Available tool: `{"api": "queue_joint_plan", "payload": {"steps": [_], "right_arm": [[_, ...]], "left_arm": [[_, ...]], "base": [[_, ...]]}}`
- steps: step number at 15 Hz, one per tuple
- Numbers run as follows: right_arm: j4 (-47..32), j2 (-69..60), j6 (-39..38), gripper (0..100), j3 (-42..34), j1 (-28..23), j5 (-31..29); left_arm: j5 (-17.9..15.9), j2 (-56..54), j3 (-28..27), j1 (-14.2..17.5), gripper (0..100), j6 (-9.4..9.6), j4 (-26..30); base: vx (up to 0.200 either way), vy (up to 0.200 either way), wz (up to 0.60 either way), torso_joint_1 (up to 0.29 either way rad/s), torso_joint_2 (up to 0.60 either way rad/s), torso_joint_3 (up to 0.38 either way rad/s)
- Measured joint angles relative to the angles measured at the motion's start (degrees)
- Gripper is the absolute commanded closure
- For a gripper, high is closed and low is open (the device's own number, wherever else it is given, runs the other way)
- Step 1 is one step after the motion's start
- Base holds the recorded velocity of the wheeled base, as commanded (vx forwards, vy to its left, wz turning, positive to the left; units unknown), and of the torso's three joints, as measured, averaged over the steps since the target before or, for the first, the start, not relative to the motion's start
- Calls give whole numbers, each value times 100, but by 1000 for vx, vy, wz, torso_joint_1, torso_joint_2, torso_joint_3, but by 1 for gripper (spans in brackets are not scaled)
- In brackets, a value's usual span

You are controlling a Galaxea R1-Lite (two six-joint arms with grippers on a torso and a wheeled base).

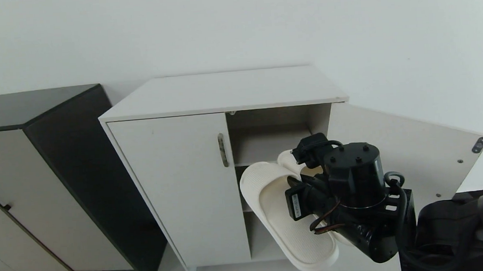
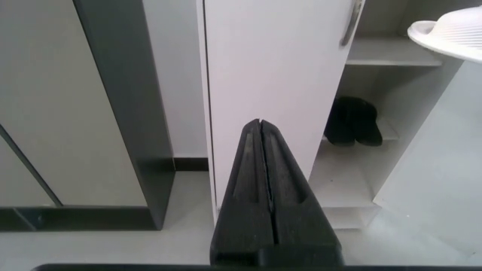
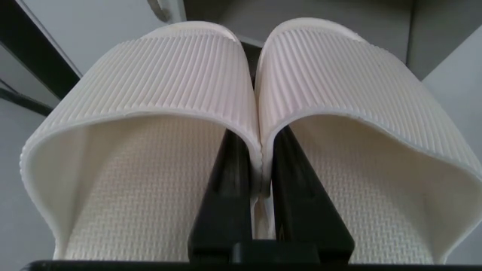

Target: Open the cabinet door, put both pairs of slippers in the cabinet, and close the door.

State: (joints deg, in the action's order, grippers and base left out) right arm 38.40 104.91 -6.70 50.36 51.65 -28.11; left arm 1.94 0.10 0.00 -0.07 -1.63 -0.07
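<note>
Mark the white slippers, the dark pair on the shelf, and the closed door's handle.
white slippers (image 3: 173,75), right wrist view, one ribbed strap.
dark pair (image 2: 367,120), left wrist view, one upper.
handle (image 1: 222,150), head view, mid-bar.

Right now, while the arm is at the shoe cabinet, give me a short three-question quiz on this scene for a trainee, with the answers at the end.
1. True or false: the right gripper is shut on the pair of white slippers.
2. Multiple choice: which door of the white cabinet stands open? A, the left door; B, the right door; C, both doors.
3. Fill in: the other pair of slippers, already inside the cabinet, is ___ in colour.

Key: 1 true; 2 B; 3 black.
</note>
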Motion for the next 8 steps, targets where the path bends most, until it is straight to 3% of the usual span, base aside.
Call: {"api": "queue_joint_plan", "payload": {"steps": [8], "right_arm": [[27,21,-7,100,0,0,-2]], "left_arm": [[-2,0,0,-2,100,-2,2]], "base": [[0,0,0,-113,461,344]]}}
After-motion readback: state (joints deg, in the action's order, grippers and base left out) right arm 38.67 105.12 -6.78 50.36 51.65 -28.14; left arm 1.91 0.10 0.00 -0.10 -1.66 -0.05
